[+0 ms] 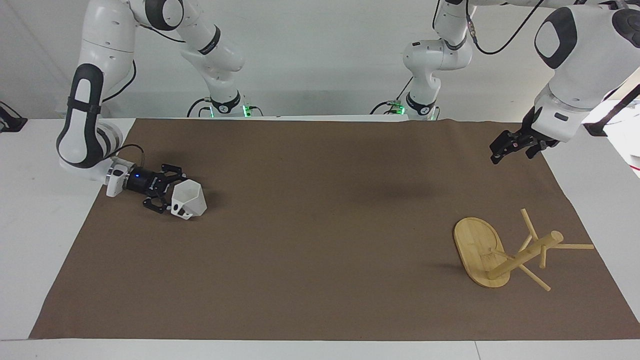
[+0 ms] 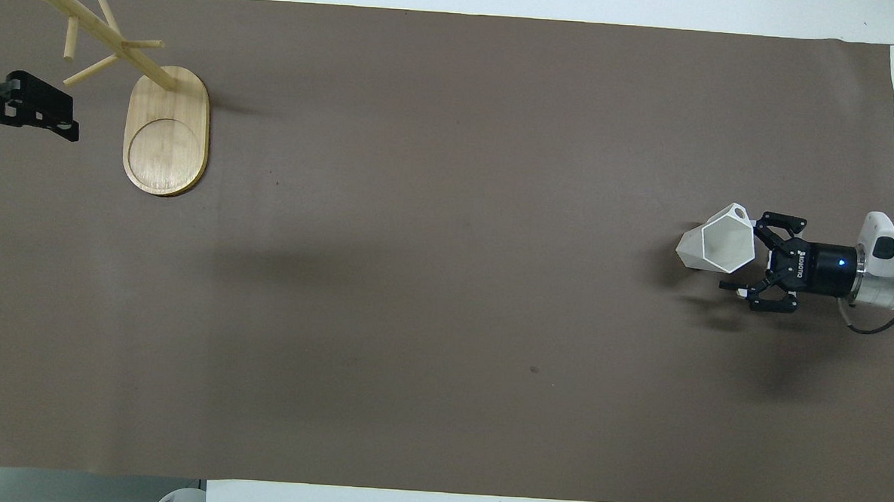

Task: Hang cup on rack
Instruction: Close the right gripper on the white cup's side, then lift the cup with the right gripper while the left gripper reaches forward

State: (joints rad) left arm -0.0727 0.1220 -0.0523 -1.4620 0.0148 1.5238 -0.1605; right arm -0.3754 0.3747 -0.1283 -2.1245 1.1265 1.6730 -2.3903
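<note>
The white faceted cup (image 1: 190,199) (image 2: 723,244) lies tipped on the brown mat at the right arm's end, its mouth turned toward my right gripper (image 1: 169,195) (image 2: 743,255). That gripper is low, level with the mat and open. One finger is by the cup's handle and the other reaches along the rim's edge nearer to the robots. The bamboo rack (image 1: 500,252) (image 2: 167,129) stands on its oval base at the left arm's end. My left gripper (image 1: 501,150) (image 2: 27,106) hangs open and empty in the air beside the rack's pegs.
The brown mat (image 1: 320,240) covers most of the white table (image 1: 30,210). Nothing else lies on it between the cup and the rack.
</note>
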